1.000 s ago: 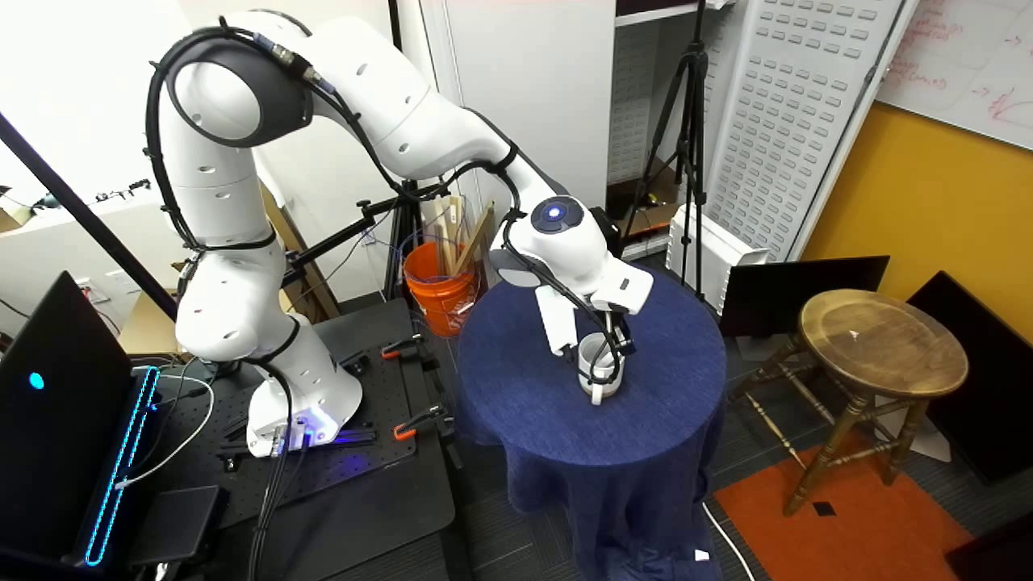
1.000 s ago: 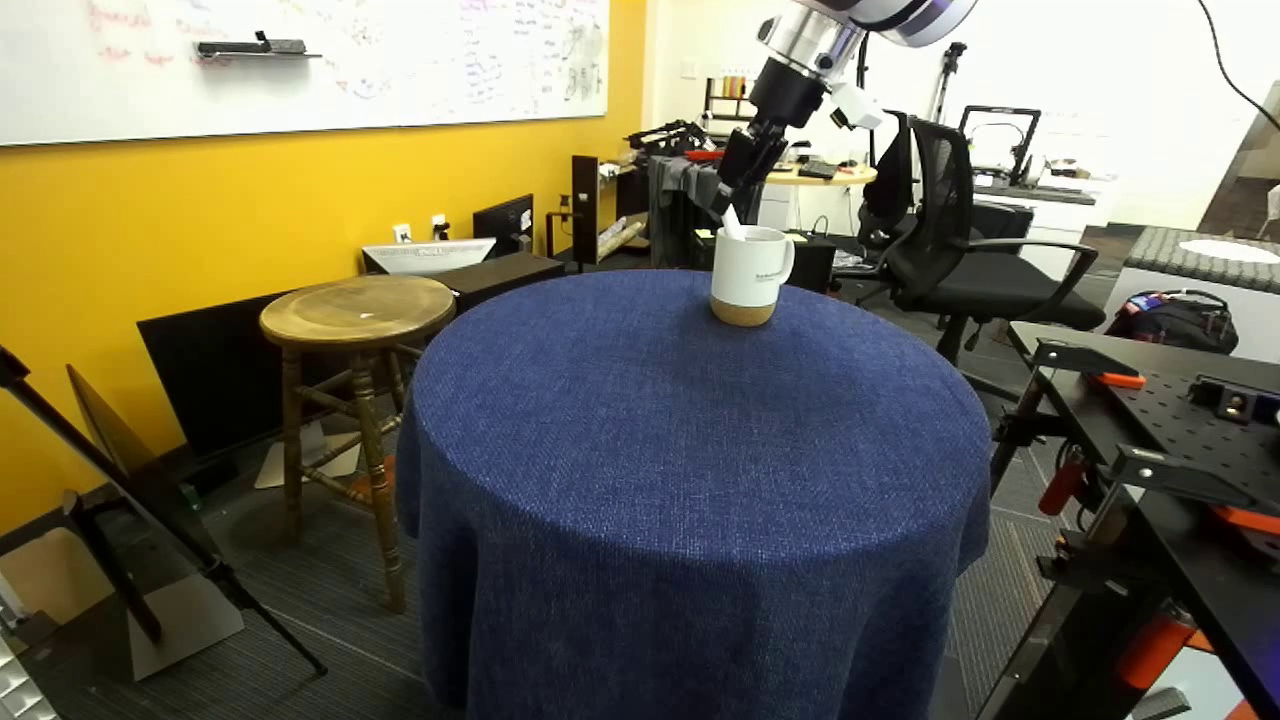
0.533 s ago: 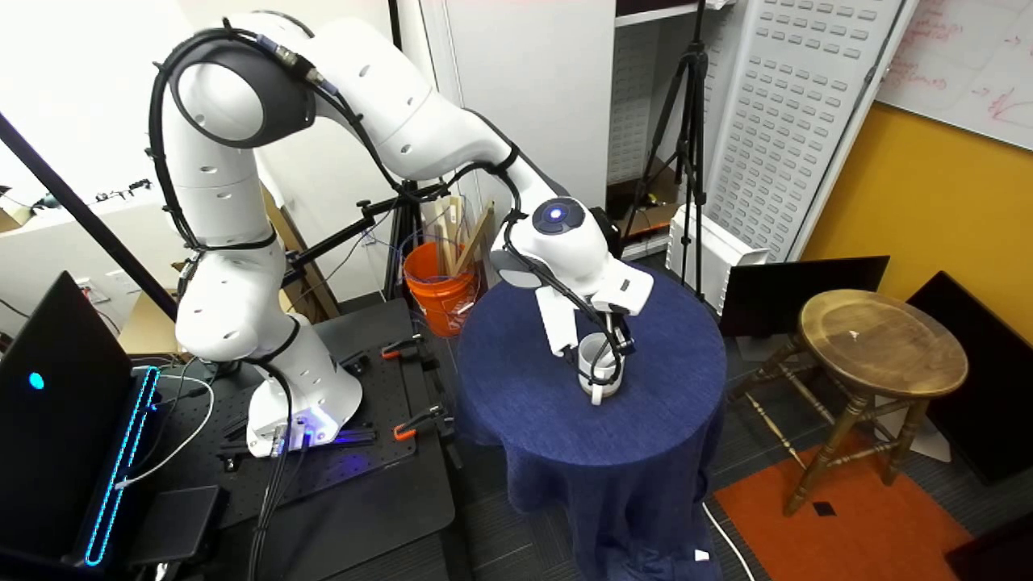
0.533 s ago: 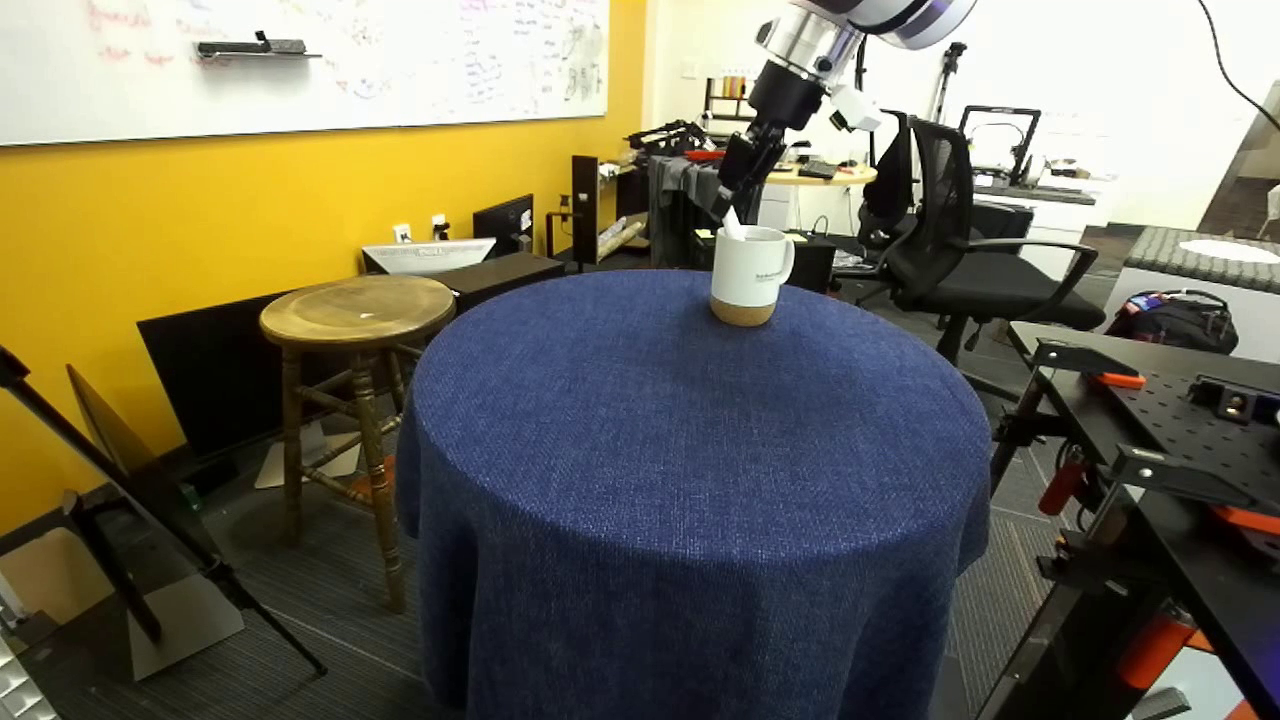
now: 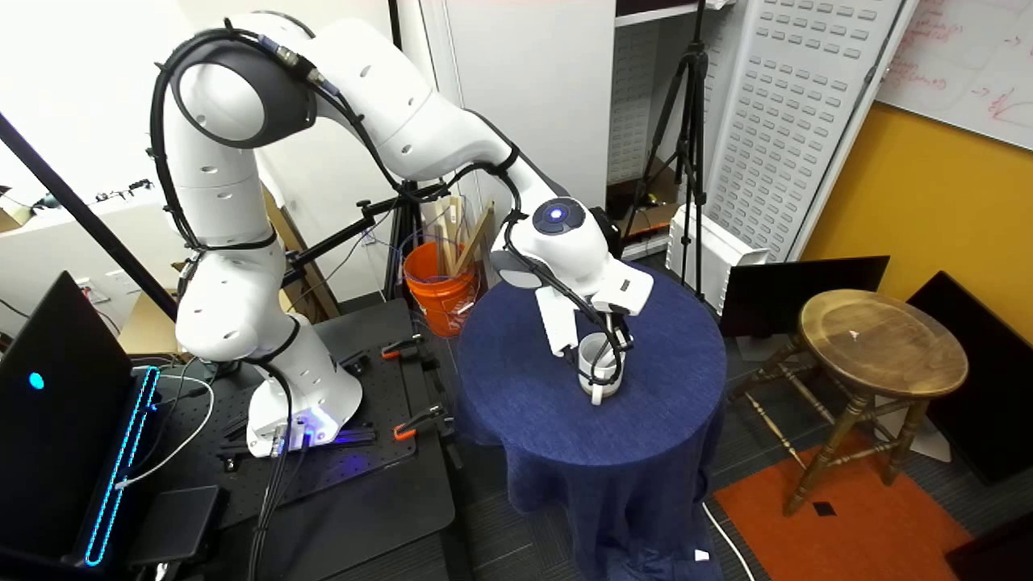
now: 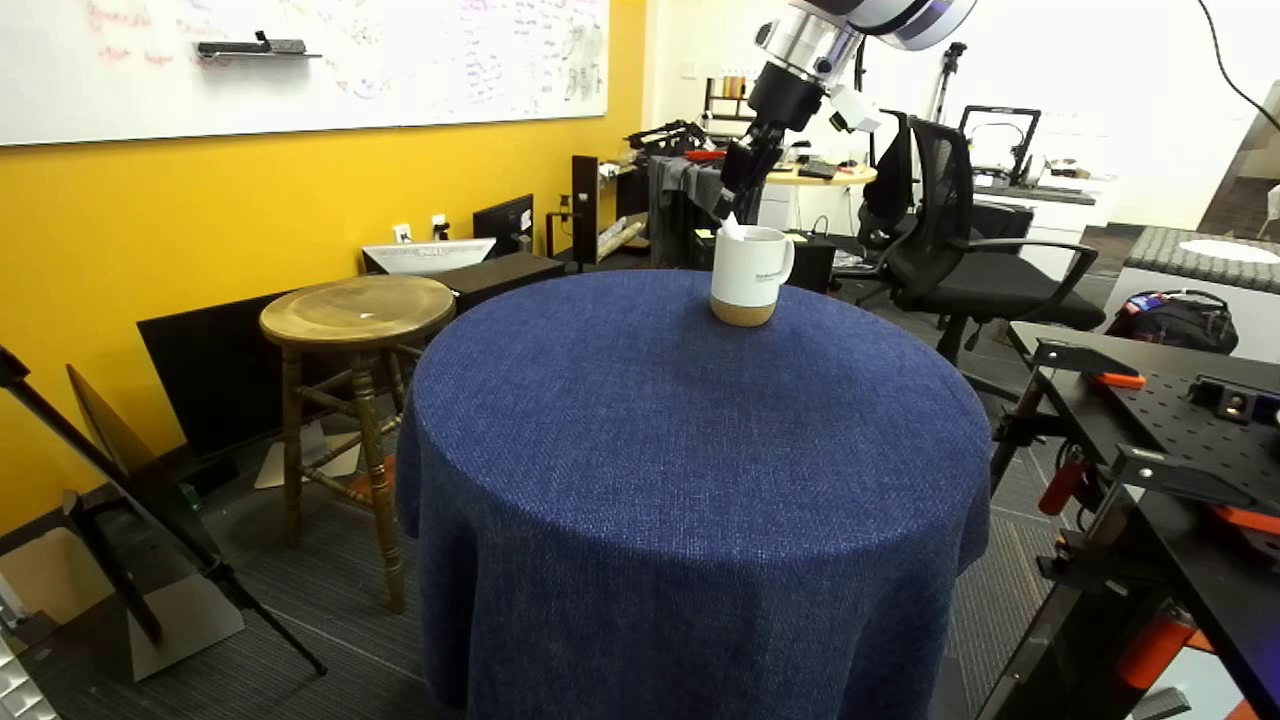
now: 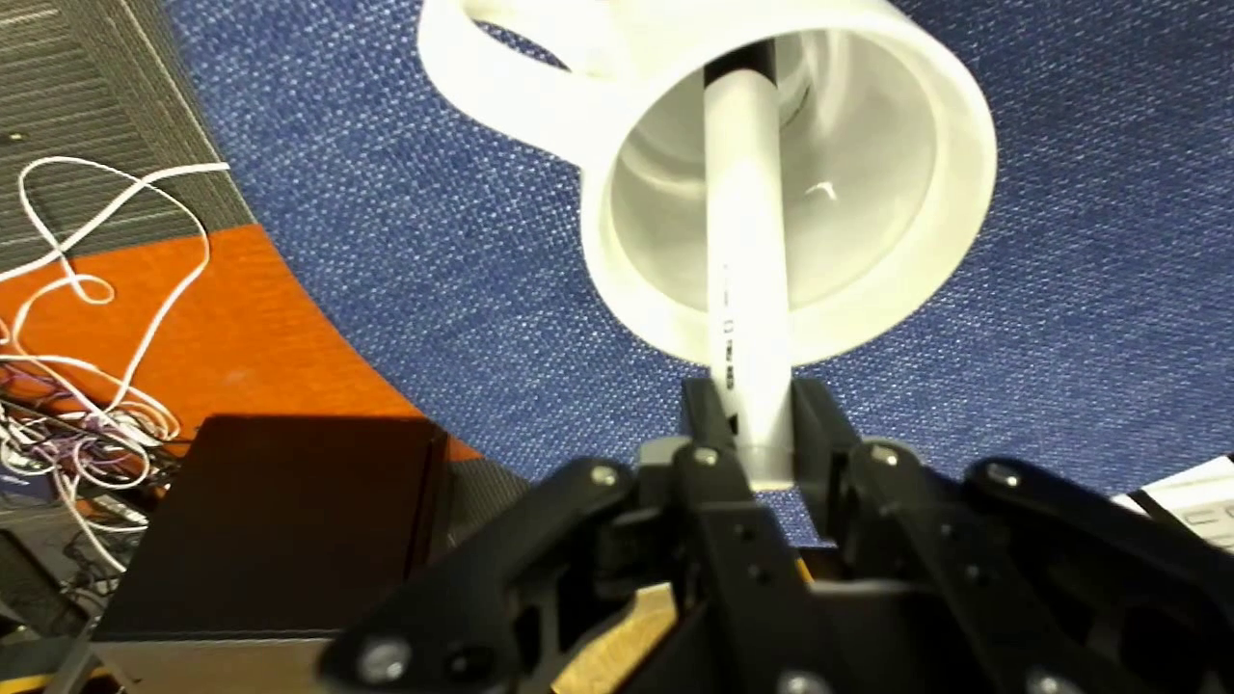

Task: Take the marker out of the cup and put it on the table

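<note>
Two fingers of the gripper are pinching the marker near its outer end, no gap showing in the wrist view. Its long axis is slanting from them into the cup, dark end inside. Judgement: withdrawal is calling for a pull along that slant, clearing the cup before lowering to the table.

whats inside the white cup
The wrist view shows a marker leaning inside the cup, black part deepest, upper end in the gripper. The cup's rim hides the marker's lower tip, and the marker covers a strip of the interior behind it.
</note>
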{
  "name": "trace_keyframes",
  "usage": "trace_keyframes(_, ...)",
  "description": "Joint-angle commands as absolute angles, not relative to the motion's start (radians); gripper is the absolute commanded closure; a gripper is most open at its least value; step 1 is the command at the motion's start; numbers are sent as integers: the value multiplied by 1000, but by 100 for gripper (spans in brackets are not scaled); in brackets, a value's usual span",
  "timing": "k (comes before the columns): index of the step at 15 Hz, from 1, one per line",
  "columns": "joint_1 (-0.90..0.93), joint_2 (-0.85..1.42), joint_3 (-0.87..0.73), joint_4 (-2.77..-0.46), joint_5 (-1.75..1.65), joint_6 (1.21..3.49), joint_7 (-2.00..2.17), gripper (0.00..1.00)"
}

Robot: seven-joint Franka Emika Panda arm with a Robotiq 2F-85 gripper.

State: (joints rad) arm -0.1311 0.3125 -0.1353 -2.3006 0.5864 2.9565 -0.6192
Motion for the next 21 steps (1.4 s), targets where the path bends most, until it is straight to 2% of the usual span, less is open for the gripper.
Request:
trace_keyframes(1,-121,291,-145,-2310,568,2933,-612,94)
trace_keyframes(16,-48,61,-113,-2598,563,3335,-657,94)
trace_keyframes(17,-53,43,-133,-2628,370,3367,-496,94)
trace_keyframes(18,-50,37,-106,-2619,489,3391,-626,94)
trace_keyframes(21,-55,3,-89,-2640,426,3447,-578,94)
